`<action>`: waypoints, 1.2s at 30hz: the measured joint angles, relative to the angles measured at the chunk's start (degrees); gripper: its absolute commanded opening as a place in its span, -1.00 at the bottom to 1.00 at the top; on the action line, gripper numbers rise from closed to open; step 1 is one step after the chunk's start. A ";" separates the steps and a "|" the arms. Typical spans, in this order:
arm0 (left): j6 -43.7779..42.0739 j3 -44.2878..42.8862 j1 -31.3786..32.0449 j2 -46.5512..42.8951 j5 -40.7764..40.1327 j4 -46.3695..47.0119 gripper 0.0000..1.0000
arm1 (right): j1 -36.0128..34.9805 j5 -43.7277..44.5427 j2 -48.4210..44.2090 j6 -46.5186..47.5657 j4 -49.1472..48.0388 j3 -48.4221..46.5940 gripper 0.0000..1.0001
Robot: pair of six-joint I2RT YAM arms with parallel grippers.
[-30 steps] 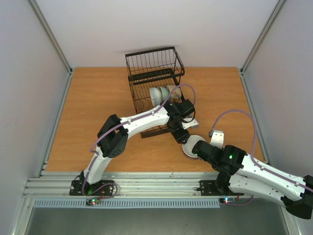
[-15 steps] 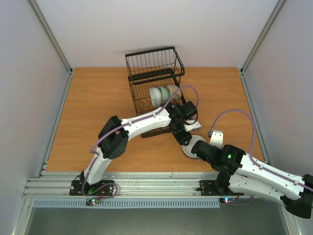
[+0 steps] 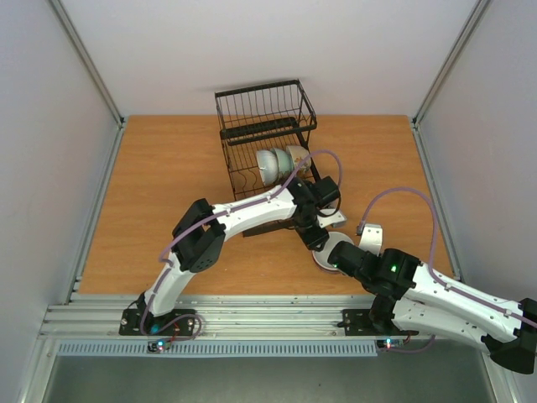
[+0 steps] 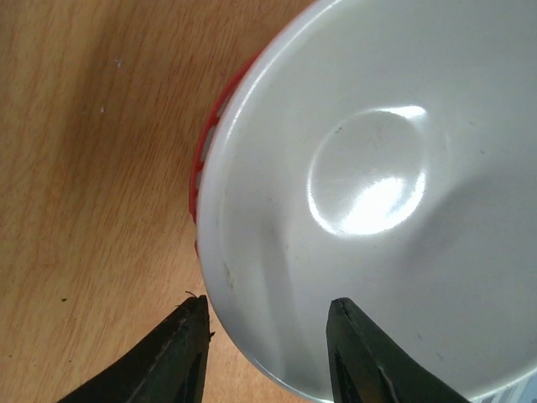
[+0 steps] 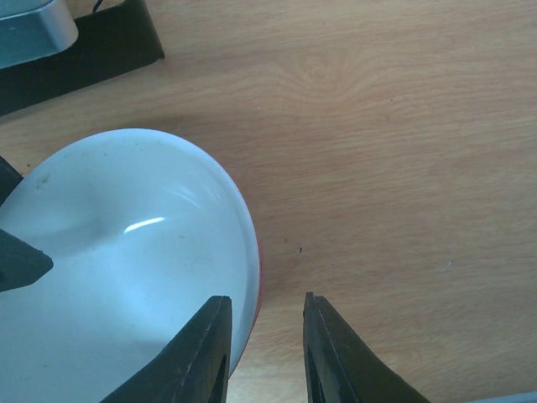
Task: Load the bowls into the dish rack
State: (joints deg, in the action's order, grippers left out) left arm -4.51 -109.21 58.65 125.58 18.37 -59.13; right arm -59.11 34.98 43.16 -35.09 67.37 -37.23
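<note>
A bowl [image 3: 336,249] with a dark red outside and white inside sits between the two arms, tipped towards the left arm, right of the dish rack's front end. My right gripper [image 5: 265,297] is open over its near rim, one finger on the white inside [image 5: 126,277] and one outside. My left gripper [image 4: 268,300] straddles the far rim of the same bowl [image 4: 377,168] with its jaws still apart, wood showing beside the outer finger. In the top view the left gripper [image 3: 318,238] and right gripper [image 3: 343,259] meet at the bowl. The black wire dish rack [image 3: 252,113] holds three pale bowls [image 3: 270,162] on edge.
The rack's taller basket section [image 3: 264,101] stands at the far end. Bare wooden table [image 3: 168,193] spreads left of the rack and a strip [image 3: 386,159] lies to its right. Grey walls close in the sides and back. The left arm [image 3: 243,210] crosses the rack's front end.
My left gripper has slid down and right over the bowl's far rim and narrowed its jaws. The right arm and the bowl have stayed where they were.
</note>
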 measured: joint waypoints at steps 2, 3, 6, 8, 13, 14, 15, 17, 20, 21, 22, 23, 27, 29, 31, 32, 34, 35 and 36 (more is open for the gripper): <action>0.00 -0.09 0.00 0.28 -0.22 -0.02 -0.31 | -0.04 0.00 0.00 0.00 0.00 0.00 -0.48; -0.07 -0.24 -0.02 0.39 -0.37 0.00 -0.35 | -0.04 -0.02 0.00 0.00 0.00 0.00 -0.48; -0.13 -0.59 0.00 0.46 -0.74 0.02 -0.48 | -0.11 -0.02 0.00 0.00 0.00 0.00 -0.48; 0.04 -0.68 0.00 0.46 -0.87 0.02 -0.60 | -0.11 0.00 0.00 0.00 0.00 0.00 -0.48; 0.42 -0.74 -0.11 0.46 -1.44 0.85 -0.98 | -0.15 -0.02 0.00 -0.02 -0.07 0.00 -0.49; 0.76 -0.96 -0.13 0.46 -1.27 1.29 -0.99 | -0.26 -0.02 0.00 -0.02 -0.31 -0.02 -0.49; 0.39 -1.38 -0.11 0.46 -1.05 1.66 -0.99 | -0.37 0.00 0.00 0.00 -0.44 -0.11 -0.49; 0.59 -1.46 0.09 0.37 -1.09 1.68 -0.99 | -0.44 0.02 0.02 -0.02 -0.33 -0.11 -0.49; 0.61 -1.46 0.11 0.35 -1.07 1.73 -0.99 | -0.50 0.13 0.00 -0.02 -0.28 -0.11 -0.49; 0.61 -1.46 0.11 0.35 -1.07 1.73 -0.99 | -0.52 0.15 0.00 -0.02 -0.26 -0.11 -0.49; 0.61 -1.46 0.13 0.28 -1.07 1.73 -0.99 | -0.55 0.15 0.00 -0.02 -0.26 -0.11 -0.49; 0.57 -1.46 0.15 0.24 -1.07 1.70 -0.99 | -0.57 0.15 0.00 -0.02 -0.24 -0.11 -0.49; -0.13 -1.36 0.26 -0.33 -1.27 1.51 -0.99 | -0.63 0.20 -0.33 -0.02 -0.24 -0.11 -0.47; -0.48 -1.07 0.26 -1.07 -1.44 1.46 -0.99 | -0.79 0.26 -0.98 0.04 -0.24 -0.11 -0.40; -0.92 -0.37 0.24 -2.38 -1.70 1.49 -0.99 | -1.33 0.39 -2.49 0.28 -0.26 -0.15 -0.20; -1.20 0.13 0.20 -3.39 -1.86 1.46 -0.99 | -1.73 0.37 -3.87 1.18 -0.24 -0.33 -0.12; -1.60 1.03 -0.07 -5.31 -1.77 1.49 -0.99 | -2.16 0.15 -6.12 2.62 -0.39 -1.31 -0.02; -1.92 1.60 -0.48 -6.67 -1.42 1.53 -0.99 | -2.27 -0.02 -7.10 3.50 -0.55 -2.03 0.02; -2.08 2.12 -0.76 -8.15 -0.92 1.55 -0.99 | -2.32 -0.26 -8.20 4.85 -0.92 -2.99 0.06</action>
State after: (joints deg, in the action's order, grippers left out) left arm -6.59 -107.09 57.89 117.43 17.45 -57.58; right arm -61.43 34.72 34.96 -30.24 66.46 -40.23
